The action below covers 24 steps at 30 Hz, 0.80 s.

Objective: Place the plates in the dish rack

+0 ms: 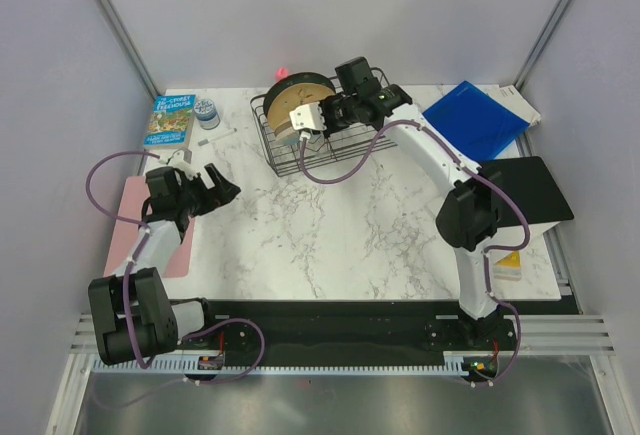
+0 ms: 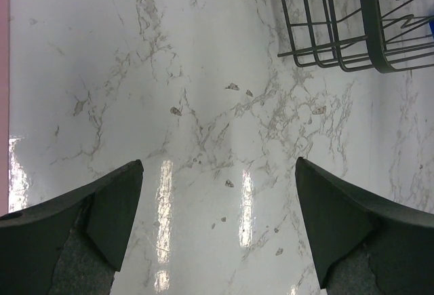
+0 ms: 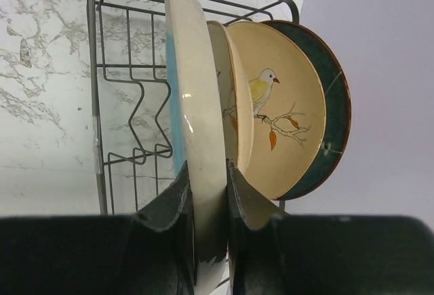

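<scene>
The black wire dish rack stands at the back middle of the table. Three plates stand on edge in it: a tan plate, a tan plate with a bird and leaves, and a dark teal plate furthest back. My right gripper is shut on the rim of the cream-and-light-blue plate. It holds the plate upright in the rack beside the tan plates. My left gripper is open and empty over bare marble, left of the rack.
A book, a small tin and a white pen lie at the back left. A pink mat is under the left arm. A blue folder and a black pad lie at the right.
</scene>
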Each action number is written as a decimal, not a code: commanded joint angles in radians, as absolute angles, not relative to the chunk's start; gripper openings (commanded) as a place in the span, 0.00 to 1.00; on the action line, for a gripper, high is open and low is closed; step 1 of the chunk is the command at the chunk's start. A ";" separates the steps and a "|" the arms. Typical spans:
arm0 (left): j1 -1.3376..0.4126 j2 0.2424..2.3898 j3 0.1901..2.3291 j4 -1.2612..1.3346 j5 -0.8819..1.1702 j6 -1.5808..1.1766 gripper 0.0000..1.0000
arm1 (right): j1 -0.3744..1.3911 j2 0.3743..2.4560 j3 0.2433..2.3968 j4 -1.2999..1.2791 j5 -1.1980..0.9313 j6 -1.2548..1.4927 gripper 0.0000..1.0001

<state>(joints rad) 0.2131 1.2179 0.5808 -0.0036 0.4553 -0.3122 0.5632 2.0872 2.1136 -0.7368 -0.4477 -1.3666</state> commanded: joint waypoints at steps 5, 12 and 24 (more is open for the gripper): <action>0.222 1.223 0.566 0.044 0.474 -0.325 1.00 | 0.563 2.146 2.236 -0.574 -0.422 -1.447 0.00; 0.227 1.233 0.557 0.058 0.474 -0.325 1.00 | 0.563 2.129 2.191 -0.476 -0.387 -1.433 0.00; 0.232 1.224 0.542 0.067 0.488 -0.327 1.00 | 0.571 2.143 2.072 -0.146 -0.290 -1.374 0.56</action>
